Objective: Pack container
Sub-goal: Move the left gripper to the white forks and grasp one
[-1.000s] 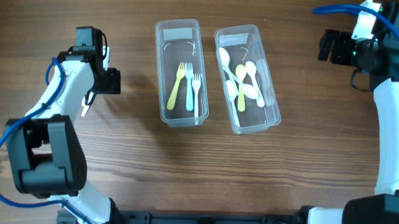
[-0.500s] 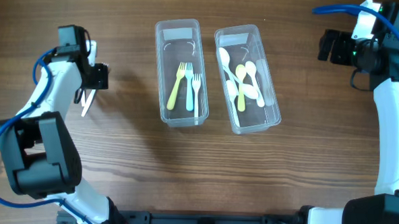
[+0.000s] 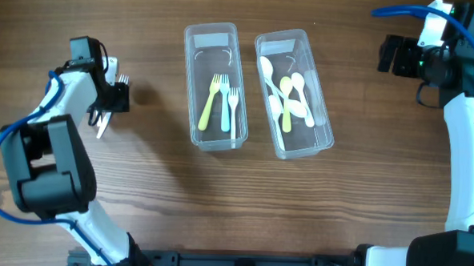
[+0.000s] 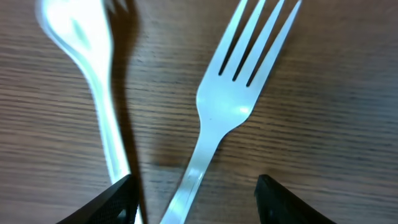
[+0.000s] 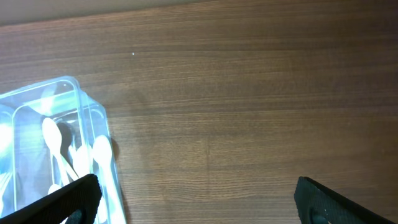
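Note:
A white plastic fork (image 4: 229,106) lies on the wooden table, its handle running between the open jaws of my left gripper (image 4: 196,202), which is low over it. A white spoon (image 4: 93,74) lies just left of the fork, blurred. In the overhead view my left gripper (image 3: 110,98) is at the left, with fork tines (image 3: 121,80) and handle tips showing around it. The left clear container (image 3: 211,29) holds three forks. The right clear container (image 3: 283,37) holds several spoons. My right gripper (image 5: 199,205) is open and empty, high at the far right (image 3: 391,55).
The two containers stand side by side in the middle of the table. The spoon container's corner (image 5: 93,124) shows at the left of the right wrist view. Bare wood lies in front of the containers and between them and each arm.
My left arm has come a little lower over the loose fork and spoon. The right arm and the containers have not moved.

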`<state>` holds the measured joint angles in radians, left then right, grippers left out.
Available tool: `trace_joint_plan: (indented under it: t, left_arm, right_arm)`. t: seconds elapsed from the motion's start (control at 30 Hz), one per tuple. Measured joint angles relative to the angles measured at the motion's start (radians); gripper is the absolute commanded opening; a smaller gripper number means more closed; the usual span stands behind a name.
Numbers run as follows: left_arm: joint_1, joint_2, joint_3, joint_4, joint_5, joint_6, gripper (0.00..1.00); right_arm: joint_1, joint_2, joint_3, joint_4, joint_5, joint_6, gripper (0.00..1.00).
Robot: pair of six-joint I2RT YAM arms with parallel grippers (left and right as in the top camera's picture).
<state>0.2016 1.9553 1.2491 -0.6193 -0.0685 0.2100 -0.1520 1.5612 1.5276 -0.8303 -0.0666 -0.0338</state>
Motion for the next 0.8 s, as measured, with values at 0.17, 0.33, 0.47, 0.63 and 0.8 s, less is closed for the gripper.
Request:
trace_joint_plan:
  t: [0.17, 0.33, 0.47, 0.63, 0.8]
  left_arm:
    - [0.002, 0.024, 0.001, 0.024, 0.011, 0.011, 0.63]
    - [0.002, 0.027, 0.003, 0.026, 0.024, 0.022, 0.26]
    - [0.0, 0.032, 0.006, 0.029, 0.038, 0.024, 0.14]
    - [0.0, 0.034, 0.007, 0.03, 0.04, 0.024, 0.04]
    - [0.001, 0.034, 0.01, 0.029, 0.039, 0.029, 0.04]
  right_arm:
    - [0.0, 0.0, 0.0, 0.0, 0.0, 0.0, 1.0]
    - [0.0, 0.0, 0.0, 0.0, 0.0, 0.0, 1.0]
    - [0.0, 0.0, 0.0, 0.0, 0.0, 0.0, 1.0]
    - [0.0, 0.0, 0.0, 0.0, 0.0, 0.0, 1.0]
    - [0.0, 0.0, 0.0, 0.0, 0.0, 0.0, 1.0]
